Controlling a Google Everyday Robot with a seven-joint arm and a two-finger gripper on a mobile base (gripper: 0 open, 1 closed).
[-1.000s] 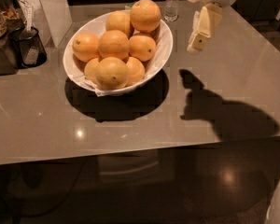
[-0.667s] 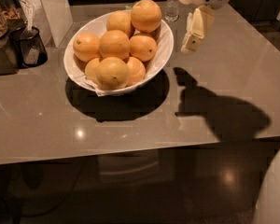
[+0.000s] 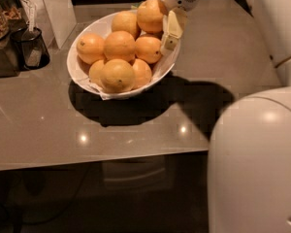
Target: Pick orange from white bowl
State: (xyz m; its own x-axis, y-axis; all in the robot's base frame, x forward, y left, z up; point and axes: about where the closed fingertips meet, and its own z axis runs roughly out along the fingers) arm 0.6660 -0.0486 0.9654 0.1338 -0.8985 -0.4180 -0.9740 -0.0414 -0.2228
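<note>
The white bowl (image 3: 82, 79) stands on the grey table, left of centre, with several oranges piled in it. The topmost orange (image 3: 149, 14) lies at the back right of the pile, with another orange (image 3: 148, 49) just below it. My gripper (image 3: 170, 33) comes down from the top edge of the camera view. It hangs over the bowl's right rim, right beside the topmost orange and close to the one below it. A front orange (image 3: 117, 75) with a dark spot lies near the front rim.
A black cup (image 3: 33, 48) with a utensil and a dark container (image 3: 0, 57) stand at the left. A white box (image 3: 56, 8) stands behind the bowl. My white body (image 3: 254, 164) fills the lower right, and a white arm part (image 3: 276, 23) the upper right. The table's front edge (image 3: 87, 161) is near.
My gripper has moved left, from beside the bowl to over its right rim next to the topmost orange. My white body has come far into the lower right.
</note>
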